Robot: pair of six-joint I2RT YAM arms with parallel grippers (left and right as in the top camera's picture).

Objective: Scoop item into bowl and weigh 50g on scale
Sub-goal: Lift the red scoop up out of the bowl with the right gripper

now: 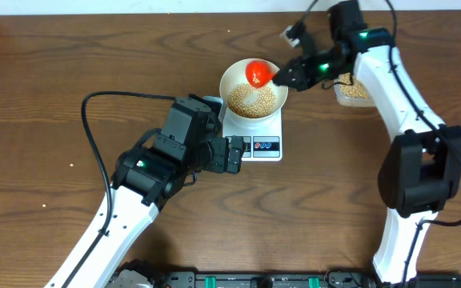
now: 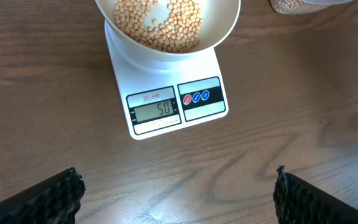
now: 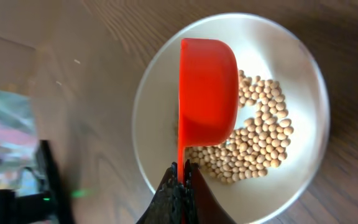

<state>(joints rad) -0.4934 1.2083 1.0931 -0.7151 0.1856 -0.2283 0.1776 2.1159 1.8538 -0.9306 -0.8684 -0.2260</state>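
The cream-white bowl [image 1: 232, 76] stands on the white scale [image 1: 264, 146], holding a heap of tan beans [image 1: 252, 102]. In the left wrist view the scale [image 2: 169, 106] shows 50 on its display, with the bowl [image 2: 222, 31] and beans [image 2: 160, 25] above it. My right gripper [image 1: 282, 76] is shut on the thin handle of a red scoop [image 1: 257, 73], which hangs over the bowl. The right wrist view shows the scoop [image 3: 207, 87] turned on its side above the beans [image 3: 257, 137] in the bowl [image 3: 160, 99], pinched by my right gripper [image 3: 182, 171]. My left gripper [image 1: 234, 154] stands open on the near side of the scale, its fingers [image 2: 48, 199] wide apart over bare table.
A clear plastic tub [image 1: 352, 90] with more beans sits right of the bowl, partly under my right arm. Its corner shows as the tub [image 2: 291, 6] at the top of the left wrist view. Black cables run over the left and rear of the table.
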